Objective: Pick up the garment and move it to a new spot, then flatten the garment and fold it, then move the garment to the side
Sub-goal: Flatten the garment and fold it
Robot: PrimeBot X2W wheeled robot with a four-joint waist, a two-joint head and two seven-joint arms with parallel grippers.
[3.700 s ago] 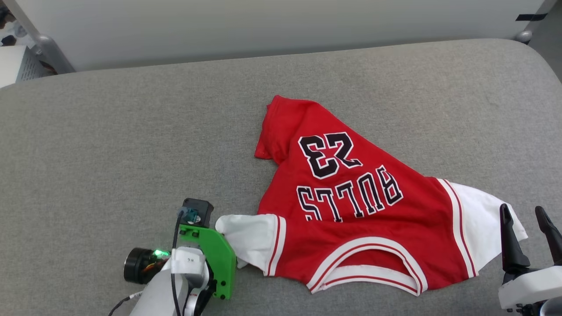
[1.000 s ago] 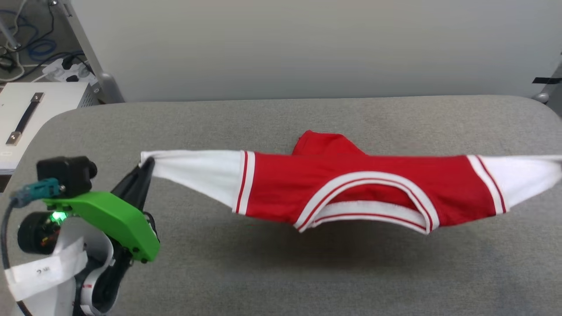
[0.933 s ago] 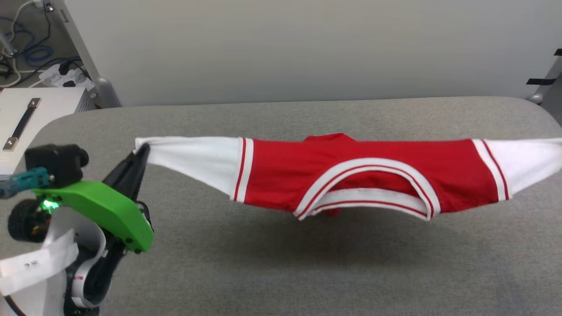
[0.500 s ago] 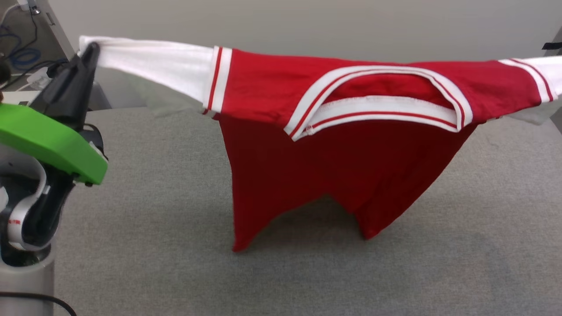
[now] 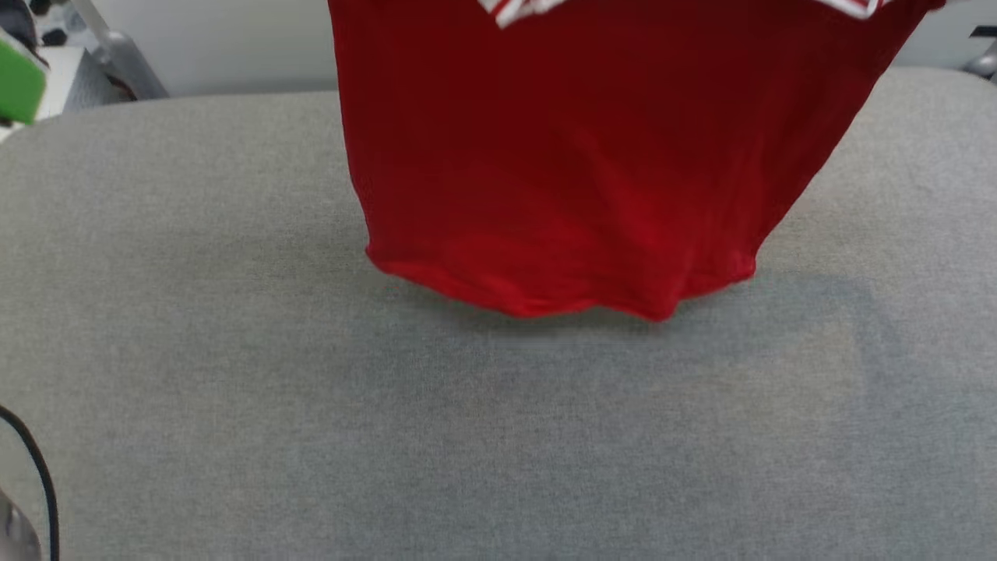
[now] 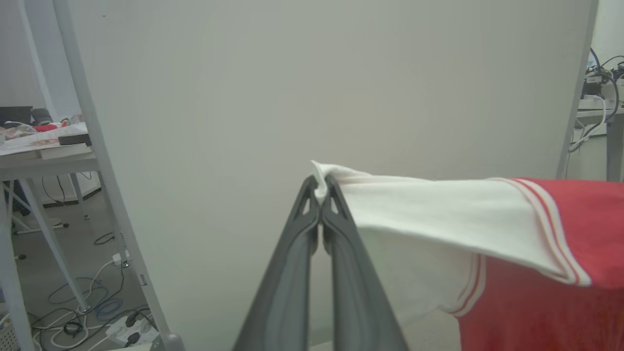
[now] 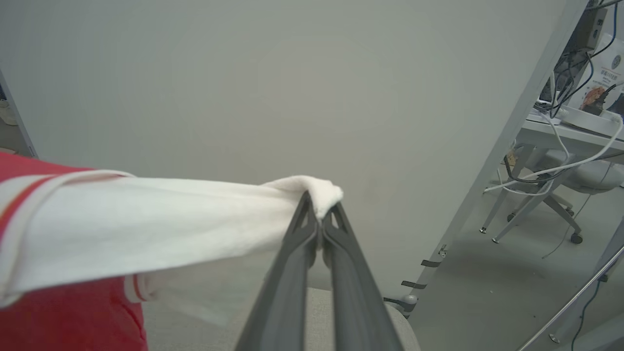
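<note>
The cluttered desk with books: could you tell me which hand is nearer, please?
Left. The left hand, pinching one garment sleeve, has the desk on its side away from the garment; the right hand pinches the opposite sleeve, farther off.

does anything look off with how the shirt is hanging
Nothing stands out. The garment hangs spread between the left gripper and right gripper, each shut on a white sleeve tip. Its hem sags slightly unevenly over the grey padded surface, with no tear seen.

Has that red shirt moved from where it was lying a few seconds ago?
Yes, upward. The garment lay flat on the grey pad; now it hangs above that pad by both white sleeves, pinched in the left gripper and the right gripper.
</note>
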